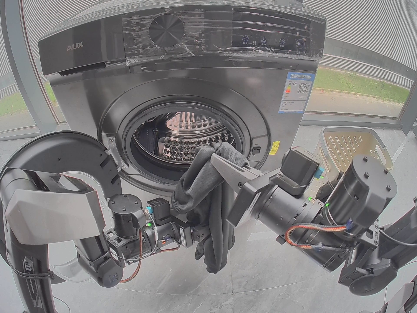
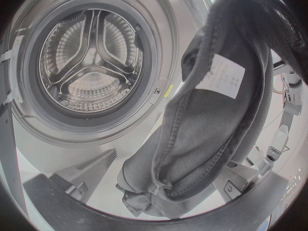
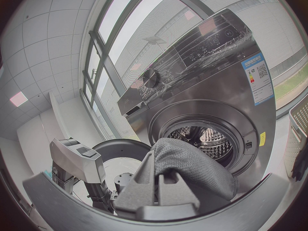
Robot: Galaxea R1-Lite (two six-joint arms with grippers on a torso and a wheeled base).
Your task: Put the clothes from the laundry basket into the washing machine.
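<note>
A dark grey garment point(image 1: 208, 196) hangs in front of the washing machine's open drum point(image 1: 186, 140). My right gripper point(image 1: 216, 156) is shut on the garment's top edge, level with the lower rim of the opening; the cloth point(image 3: 189, 161) drapes over its fingertips. My left gripper point(image 1: 200, 235) sits lower, at the garment's hanging part. Its fingers point(image 2: 93, 167) are spread wide, with the bunched cloth point(image 2: 205, 119) lying between them. The beige laundry basket point(image 1: 352, 146) stands on the floor to the right of the machine.
The round washer door point(image 1: 61, 157) is swung open on the left, just behind my left arm. The drum point(image 2: 89, 64) looks bare inside. Something dark point(image 3: 301, 164) hangs at the basket's side. Pale tiled floor point(image 1: 260, 279) lies below.
</note>
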